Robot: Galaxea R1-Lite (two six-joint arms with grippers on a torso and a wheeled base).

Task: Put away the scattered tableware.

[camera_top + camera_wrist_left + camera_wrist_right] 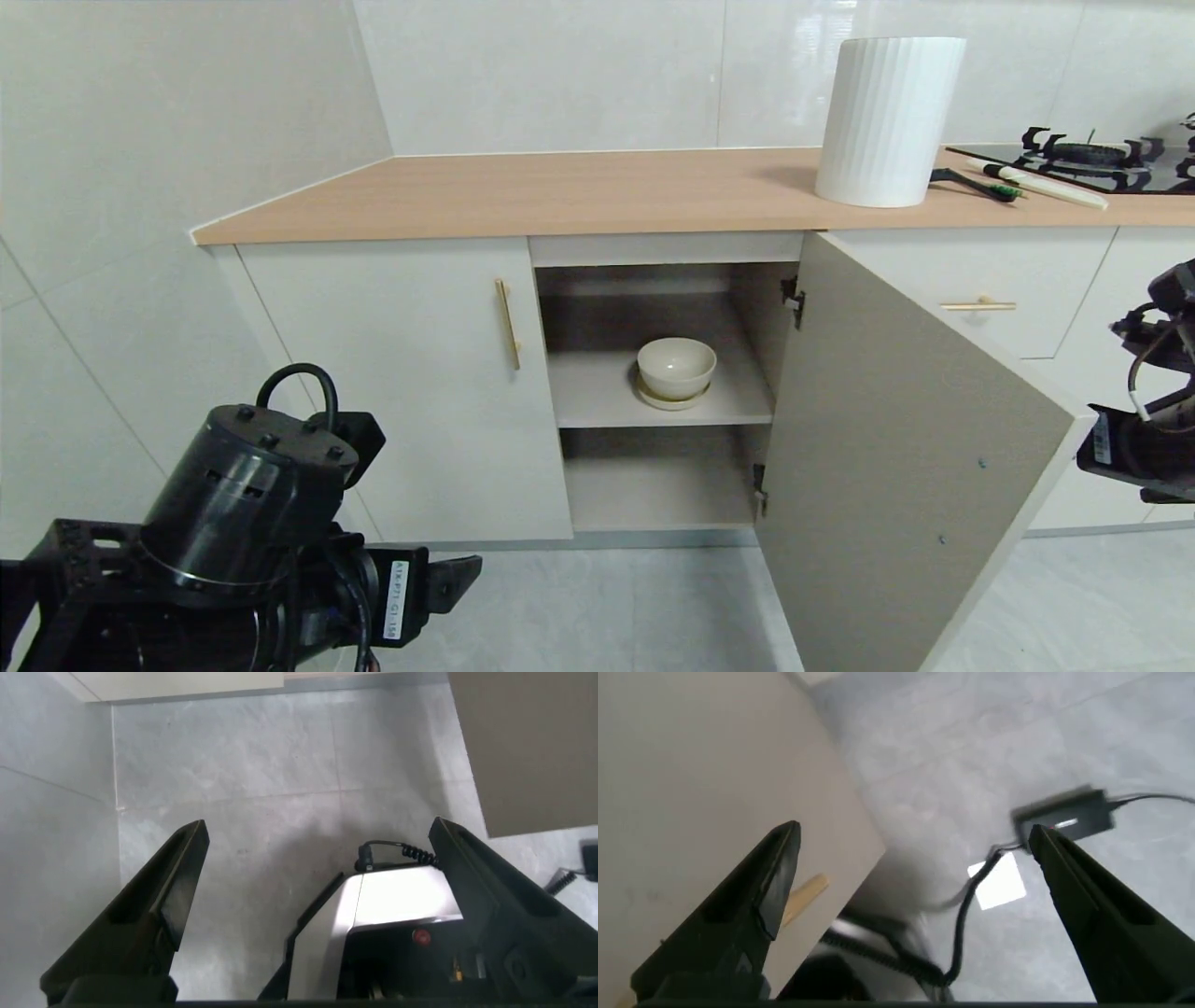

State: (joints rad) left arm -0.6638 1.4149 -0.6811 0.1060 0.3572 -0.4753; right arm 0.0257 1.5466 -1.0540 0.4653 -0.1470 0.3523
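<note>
A cream bowl (676, 366) sits on a small plate (670, 401) on the middle shelf (607, 397) of the open cabinet. On the countertop at the right lie a dark utensil with a green handle (991, 188) and a long white utensil (1038, 185), next to the hob. My left gripper (316, 829) hangs low over the grey floor, in front of the closed left door, open with nothing between its fingers. My right gripper (913, 833) is at the far right beside the cabinet front, open and holding nothing.
The cabinet door (896, 448) swings out wide toward me, between the shelves and my right arm (1148, 439). The left door (401, 392) is closed. A tall white ribbed container (887, 121) stands on the wooden countertop (560, 191). The bottom shelf (653, 490) is bare.
</note>
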